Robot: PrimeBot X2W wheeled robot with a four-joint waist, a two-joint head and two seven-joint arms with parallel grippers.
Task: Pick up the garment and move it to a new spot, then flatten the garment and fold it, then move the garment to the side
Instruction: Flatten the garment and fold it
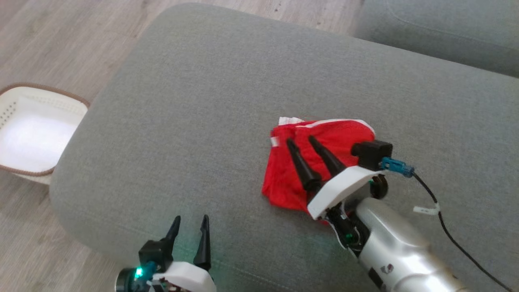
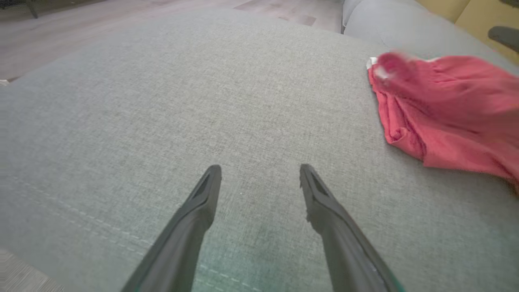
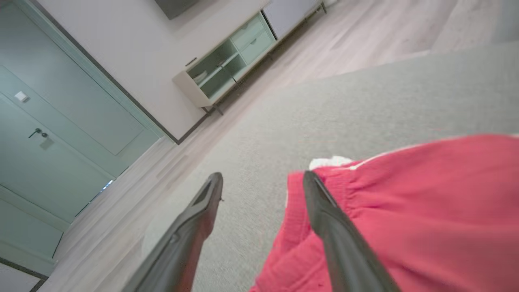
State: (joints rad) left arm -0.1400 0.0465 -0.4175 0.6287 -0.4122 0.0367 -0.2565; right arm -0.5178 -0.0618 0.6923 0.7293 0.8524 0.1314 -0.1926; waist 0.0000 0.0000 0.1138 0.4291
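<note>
Here the right gripper (image 1: pixel 300 139) hangs over the red garment (image 1: pixel 282 174), fingers spread, gripping nothing. The garment lies folded on the grey cushion (image 1: pixel 194 113) beneath it, and off to the right of the left gripper (image 1: pixel 191 219), likewise spread and empty.

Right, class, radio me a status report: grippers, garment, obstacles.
Left gripper open, over bare cushion. Right gripper open above garment, gripping nothing. Garment lies folded on cushion. Basket on floor, out of the way.
</note>
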